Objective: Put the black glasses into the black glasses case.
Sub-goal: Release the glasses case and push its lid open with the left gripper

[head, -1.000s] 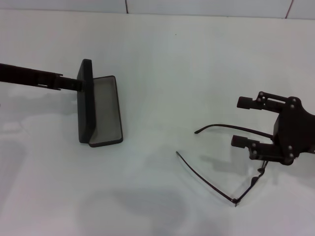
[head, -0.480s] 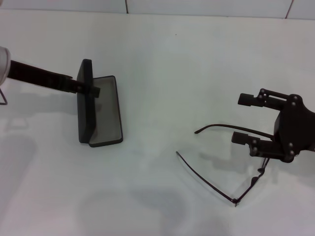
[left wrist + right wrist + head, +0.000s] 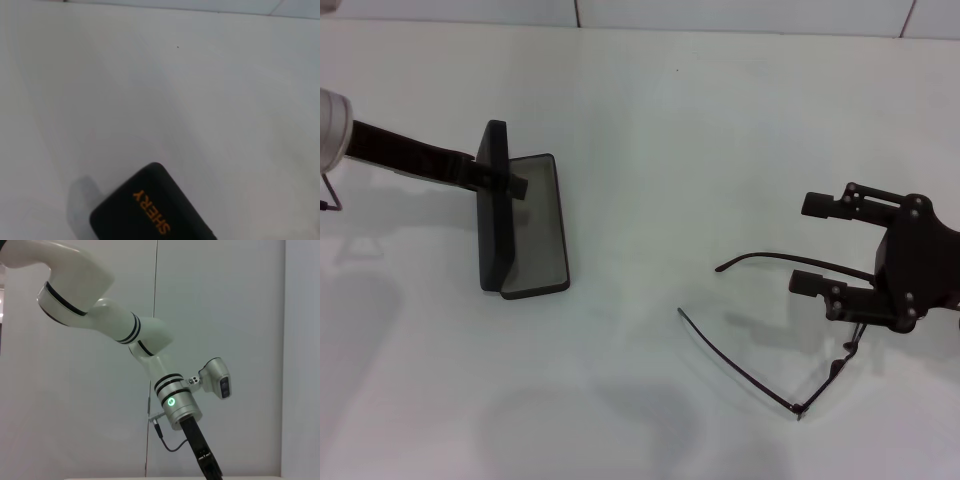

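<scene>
Black glasses case (image 3: 518, 225) lies open; black glasses (image 3: 775, 330) unfolded.

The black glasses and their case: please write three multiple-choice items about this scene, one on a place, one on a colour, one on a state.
1. Where do the black glasses lie?
A. Inside the case
B. On the table beside the right gripper
C. Held in the left gripper

2. What colour is the lettering on the outside of the black glasses case?
A. Orange
B. Blue
C. White

3. In what state is the case?
A. Shut flat
C. Lying upside down
B. Open, with its lid standing upright

Answers:
1 B: the frame rests on the white table, with the right gripper over one temple arm.
2 A: the left wrist view shows orange letters on the black shell.
3 B: the grey lining faces up, and the left gripper is at the raised lid.
</scene>
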Controlling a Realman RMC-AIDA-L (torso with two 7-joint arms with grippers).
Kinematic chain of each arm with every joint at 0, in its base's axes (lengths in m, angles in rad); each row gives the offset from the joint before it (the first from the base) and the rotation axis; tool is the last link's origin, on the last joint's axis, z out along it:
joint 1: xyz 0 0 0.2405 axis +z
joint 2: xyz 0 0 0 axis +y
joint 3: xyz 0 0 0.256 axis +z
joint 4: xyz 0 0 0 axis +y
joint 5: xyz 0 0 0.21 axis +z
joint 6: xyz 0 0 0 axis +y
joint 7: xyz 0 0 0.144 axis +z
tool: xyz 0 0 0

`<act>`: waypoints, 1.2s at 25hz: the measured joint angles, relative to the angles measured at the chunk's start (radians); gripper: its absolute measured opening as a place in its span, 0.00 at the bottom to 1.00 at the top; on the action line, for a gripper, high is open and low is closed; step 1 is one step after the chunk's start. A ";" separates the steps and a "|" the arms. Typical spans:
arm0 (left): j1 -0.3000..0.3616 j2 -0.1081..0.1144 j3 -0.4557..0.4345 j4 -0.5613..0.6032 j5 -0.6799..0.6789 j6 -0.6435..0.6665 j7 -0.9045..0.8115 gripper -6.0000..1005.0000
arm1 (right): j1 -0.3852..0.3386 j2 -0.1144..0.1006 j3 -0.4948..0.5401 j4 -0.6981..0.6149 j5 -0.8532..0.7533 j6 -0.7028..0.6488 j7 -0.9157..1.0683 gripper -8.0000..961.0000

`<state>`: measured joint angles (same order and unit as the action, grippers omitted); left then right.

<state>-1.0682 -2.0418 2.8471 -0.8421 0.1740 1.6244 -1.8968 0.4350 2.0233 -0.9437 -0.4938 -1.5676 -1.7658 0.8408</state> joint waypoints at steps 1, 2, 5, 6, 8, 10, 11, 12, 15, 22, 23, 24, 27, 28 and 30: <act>-0.001 0.000 0.000 0.000 0.001 -0.004 -0.002 0.77 | 0.000 0.000 0.000 0.000 0.000 0.000 0.000 0.75; -0.002 0.000 0.000 0.000 0.004 -0.010 -0.003 0.77 | 0.000 0.000 0.000 0.000 0.000 0.001 0.000 0.75; -0.007 0.000 0.000 0.002 0.015 -0.023 -0.007 0.77 | 0.001 0.000 0.000 0.000 0.000 0.002 0.000 0.75; -0.008 -0.002 0.000 0.003 0.017 -0.028 -0.007 0.77 | 0.001 0.000 0.000 0.000 0.000 0.002 0.000 0.75; -0.014 -0.007 0.000 0.003 0.021 -0.035 -0.007 0.76 | 0.002 0.000 0.001 0.000 0.000 0.001 0.000 0.75; -0.024 -0.014 0.000 0.001 0.030 -0.038 -0.007 0.76 | 0.002 -0.001 0.001 0.000 0.000 -0.001 0.000 0.75; -0.026 -0.015 0.000 0.001 0.034 -0.040 -0.008 0.76 | 0.002 -0.001 0.002 0.000 0.000 -0.002 0.000 0.75; -0.029 -0.018 0.000 0.000 0.039 -0.043 -0.009 0.75 | 0.001 -0.002 0.003 0.000 0.000 -0.002 -0.001 0.75; -0.038 -0.021 0.000 -0.001 0.057 -0.060 -0.018 0.70 | -0.002 -0.004 0.007 0.000 0.000 -0.003 -0.001 0.75; -0.062 -0.030 0.000 0.000 0.081 -0.082 -0.032 0.68 | -0.005 -0.006 0.010 0.000 0.000 -0.004 -0.003 0.75; -0.065 -0.030 0.000 0.000 0.083 -0.084 -0.033 0.68 | -0.006 -0.006 0.010 0.000 0.000 -0.004 -0.003 0.75; -0.069 -0.030 0.000 0.000 0.086 -0.085 -0.033 0.68 | -0.006 -0.006 0.010 0.000 0.000 -0.004 -0.003 0.75; -0.080 -0.030 0.000 0.000 0.103 -0.099 -0.033 0.68 | -0.010 -0.006 0.010 -0.002 0.000 -0.004 -0.003 0.75; -0.084 -0.032 0.000 0.000 0.114 -0.110 -0.033 0.68 | -0.012 -0.006 0.010 -0.004 0.000 -0.004 -0.003 0.75; -0.088 -0.034 0.000 0.000 0.127 -0.123 -0.033 0.68 | -0.015 -0.005 0.010 -0.009 0.000 -0.005 -0.003 0.75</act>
<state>-1.1564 -2.0763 2.8470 -0.8425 0.3008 1.5010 -1.9298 0.4196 2.0183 -0.9334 -0.5023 -1.5677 -1.7703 0.8375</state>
